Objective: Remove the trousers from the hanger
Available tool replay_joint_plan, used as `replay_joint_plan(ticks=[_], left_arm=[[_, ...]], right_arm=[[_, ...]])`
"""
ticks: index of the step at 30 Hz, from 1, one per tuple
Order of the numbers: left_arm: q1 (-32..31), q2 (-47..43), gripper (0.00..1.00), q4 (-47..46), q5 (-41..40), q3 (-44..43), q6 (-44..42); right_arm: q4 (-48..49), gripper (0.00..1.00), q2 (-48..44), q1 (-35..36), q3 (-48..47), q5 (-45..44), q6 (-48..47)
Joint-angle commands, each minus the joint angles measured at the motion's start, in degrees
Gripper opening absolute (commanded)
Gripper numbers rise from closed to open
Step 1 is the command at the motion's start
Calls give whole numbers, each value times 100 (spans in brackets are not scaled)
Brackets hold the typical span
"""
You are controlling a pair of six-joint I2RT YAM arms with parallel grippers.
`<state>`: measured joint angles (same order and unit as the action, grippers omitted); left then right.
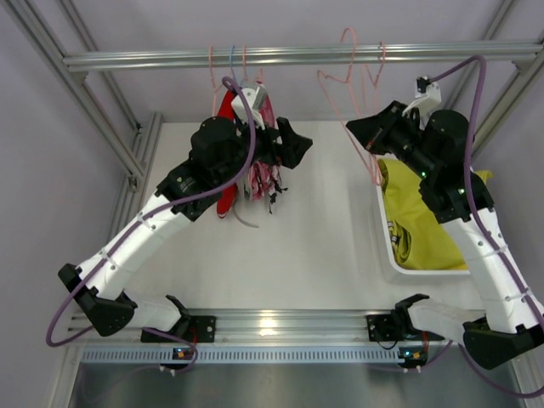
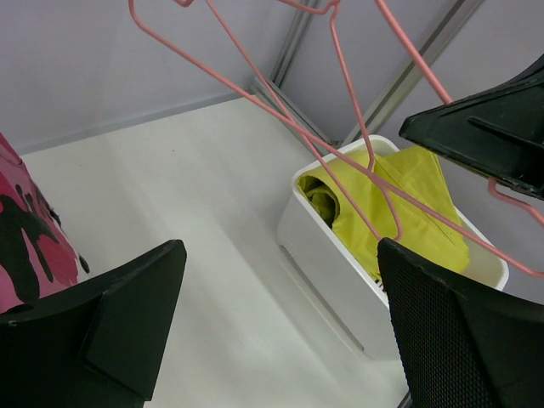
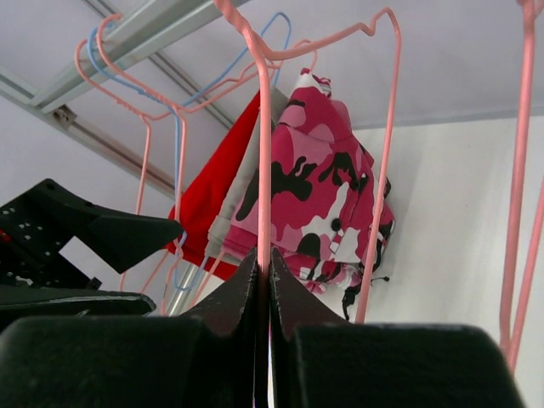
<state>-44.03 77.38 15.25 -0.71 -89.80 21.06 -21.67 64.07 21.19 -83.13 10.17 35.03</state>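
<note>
The trousers (image 1: 418, 214) lie in a white bin (image 1: 384, 255) at the right. In the left wrist view they show as bright yellow cloth (image 2: 418, 202) with a duller yellow-green fold (image 2: 321, 197) beside it. My right gripper (image 1: 353, 129) is shut on the wire of a bare pink hanger (image 1: 350, 95) on the rail; the right wrist view shows the jaws (image 3: 264, 276) pinching that hanger (image 3: 264, 153). My left gripper (image 1: 299, 143) is open and empty, raised beside the hanging clothes, its fingers (image 2: 127, 327) wide apart over the table.
A pink camouflage garment (image 1: 262, 174), a red garment (image 1: 225, 185) and a grey one (image 3: 242, 183) hang on pink and blue hangers (image 3: 178, 127) at the left of the rail (image 1: 297, 56). Another bare pink hanger (image 3: 518, 170) hangs at the right. Frame posts stand on both sides.
</note>
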Motion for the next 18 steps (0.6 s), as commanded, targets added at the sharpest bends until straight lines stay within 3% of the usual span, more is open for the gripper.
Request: replay_joint_plan(ticks=[1, 14, 18], left_arm=[[52, -145, 99, -162, -8, 24, 3], [483, -92, 99, 40, 581, -178, 504], [536, -127, 99, 40, 625, -108, 504]], right_arm=[[726, 0, -246, -62, -10, -199, 92], [567, 0, 395, -45, -247, -1122, 83], [761, 0, 465, -36, -63, -1044, 171]])
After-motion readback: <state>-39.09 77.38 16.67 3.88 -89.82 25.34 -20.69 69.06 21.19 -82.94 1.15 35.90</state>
